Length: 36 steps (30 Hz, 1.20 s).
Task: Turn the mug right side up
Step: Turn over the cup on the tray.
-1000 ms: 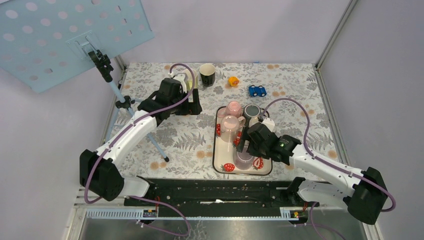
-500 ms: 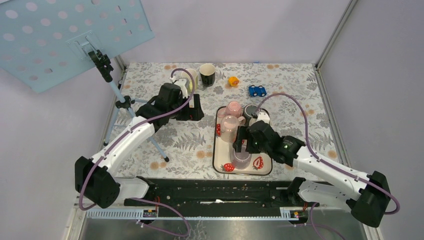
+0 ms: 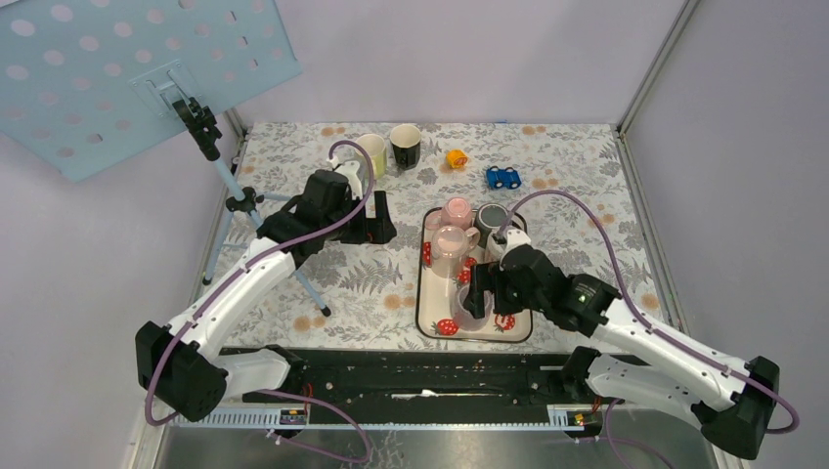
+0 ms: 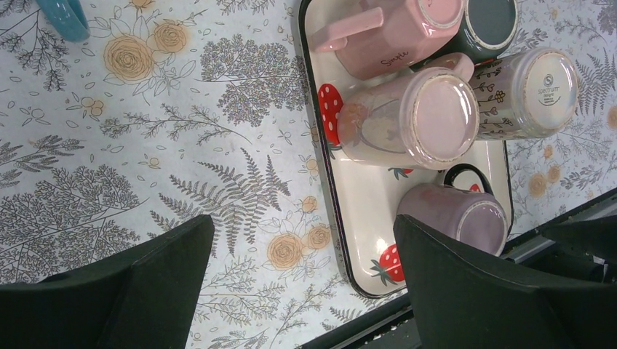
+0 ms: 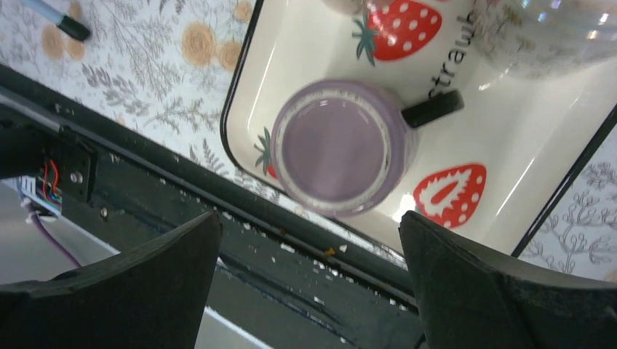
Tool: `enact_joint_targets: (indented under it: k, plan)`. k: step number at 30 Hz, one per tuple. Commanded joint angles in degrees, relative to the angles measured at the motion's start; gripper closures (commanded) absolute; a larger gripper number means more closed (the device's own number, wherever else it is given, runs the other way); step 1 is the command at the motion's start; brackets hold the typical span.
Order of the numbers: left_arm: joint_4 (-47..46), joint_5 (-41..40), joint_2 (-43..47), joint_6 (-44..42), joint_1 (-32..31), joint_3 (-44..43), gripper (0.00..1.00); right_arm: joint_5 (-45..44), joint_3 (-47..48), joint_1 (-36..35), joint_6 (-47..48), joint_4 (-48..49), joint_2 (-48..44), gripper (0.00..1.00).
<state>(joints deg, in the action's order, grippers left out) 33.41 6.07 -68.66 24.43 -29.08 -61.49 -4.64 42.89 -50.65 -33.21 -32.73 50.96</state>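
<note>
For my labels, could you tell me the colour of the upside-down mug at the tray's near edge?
Pale purple mug, black handle; clearest in right wrist view.

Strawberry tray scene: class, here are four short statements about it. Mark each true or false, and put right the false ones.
1. The purple mug stands upside down on the tray. True.
2. The right tool is shut on the purple mug. False: it is open, with one finger on either side of the mug and neither touching it.
3. The blue toy car lies on the tray. False: it lies on the table, beyond the tray's far edge.
4. The black mug stands on the table, off the tray. True.
</note>
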Motion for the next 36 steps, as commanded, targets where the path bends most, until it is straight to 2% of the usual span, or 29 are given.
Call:
enact_joint_targets:
  k: [1,9,14,18,25,29,32,36]
  plan:
    - [-1.07,1.36,1.30,0.40,-0.10,-0.33,0.01,-1.00,-0.28,-3.37,-3.20,-6.45,-1.56,0.00]
    - [-1.11,1.30,0.99,0.12,-0.12,-0.66,0.01,-1.71,-5.53,-9.86,-8.00,0.94,1.99,0.00]
    - [-1.19,1.22,1.08,0.10,-0.10,-0.47,0.01,-3.61,-9.11,-10.30,-11.17,10.42,3.56,0.00]
    - [-1.19,1.23,0.64,0.01,-0.09,-0.51,0.01,-6.95,-8.74,-10.85,-12.68,18.43,6.97,0.00]
    - [-1.18,0.57,0.40,-0.44,-0.10,-0.60,0.01,-5.97,-4.20,-11.72,-11.56,29.82,17.15,0.00]
    - [-1.23,1.15,-0.13,-0.17,-0.10,-0.77,0.01,-4.19,1.41,-11.84,-9.15,29.70,20.24,0.00]
    - [-1.24,0.74,0.14,-0.17,-0.04,-0.88,0.01,-4.22,2.21,-11.84,-6.44,26.62,17.47,0.00]
    - [-1.22,0.85,0.04,-0.26,-0.08,-0.87,0.01,-6.95,2.83,-11.84,0.14,17.91,13.02,0.00]
